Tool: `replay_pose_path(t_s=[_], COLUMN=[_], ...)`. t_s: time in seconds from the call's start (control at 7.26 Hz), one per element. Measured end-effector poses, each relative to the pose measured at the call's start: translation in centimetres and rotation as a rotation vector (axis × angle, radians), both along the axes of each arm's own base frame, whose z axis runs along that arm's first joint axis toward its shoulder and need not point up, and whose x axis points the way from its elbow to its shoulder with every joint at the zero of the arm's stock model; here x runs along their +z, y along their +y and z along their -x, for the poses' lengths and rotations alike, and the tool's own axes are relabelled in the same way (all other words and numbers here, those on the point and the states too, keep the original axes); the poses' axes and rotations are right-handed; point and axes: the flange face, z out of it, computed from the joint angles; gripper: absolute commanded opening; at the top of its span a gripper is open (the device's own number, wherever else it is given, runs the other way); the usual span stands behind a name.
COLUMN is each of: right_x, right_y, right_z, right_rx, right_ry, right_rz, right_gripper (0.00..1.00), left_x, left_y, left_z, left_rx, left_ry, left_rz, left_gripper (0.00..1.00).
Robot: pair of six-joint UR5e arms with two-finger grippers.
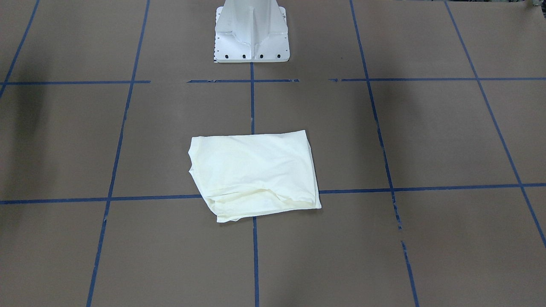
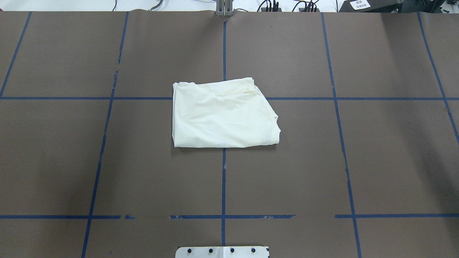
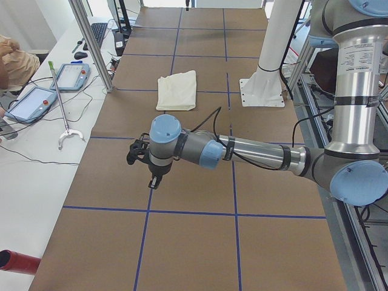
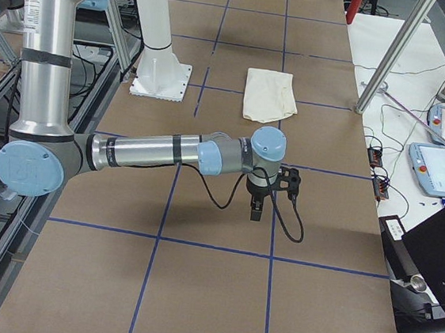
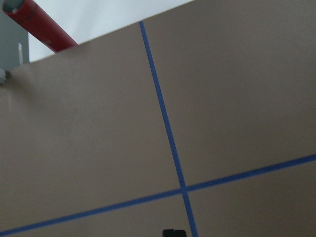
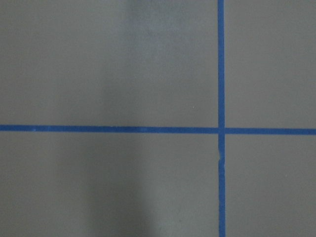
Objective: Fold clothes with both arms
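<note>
T-shirt [image 2: 222, 114] lies on the desk [image 2: 358, 161], mid-width, out beyond my pedestal base [image 2: 222, 252], with bare desk between the two. It sits astride the centre tape line [image 2: 223, 179], and its far edge overlaps a cross line [image 2: 304, 98]. My left hand [image 3: 154, 182] hangs over the desk well left of the T-shirt. My right hand [image 4: 254, 210] hangs well right of it.

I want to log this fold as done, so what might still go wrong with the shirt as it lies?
1. The shirt is folded unevenly: one side slants and a layer pokes out at the far edge, so it may loosen or look untidy.
2. Both the left arm and the right arm are moving, clear of it; a touch-up grab could drag those loose layers apart.
</note>
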Motion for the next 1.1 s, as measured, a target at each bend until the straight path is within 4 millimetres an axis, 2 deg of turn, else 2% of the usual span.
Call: replay_pose_path(t_s=[0.28,0.55,0.83,1.1], right_x=[0.7,0.8,0.9,1.1], right_y=[1.3,1.5,1.5,1.7], right_z=[0.0,0.0,0.3,0.5], right_rx=[-0.011,-0.013,-0.020,-0.022], right_ry=[-0.033,-0.036,-0.037,-0.042], right_rz=[0.016,0.016,0.016,0.022], right_gripper=[1.00,1.00,1.00,1.00], left_x=[1.0,2.1,3.1,3.7], left_y=[3.0,6.1,7.6,7.8], left_z=[0.0,0.1,0.2,0.2], left_rx=[0.004,0.002,-0.004,-0.006], left_ry=[0.033,0.019,-0.006,-0.011], left_rz=[0.064,0.124,0.149,0.164], left_gripper=[1.00,1.00,1.00,1.00])
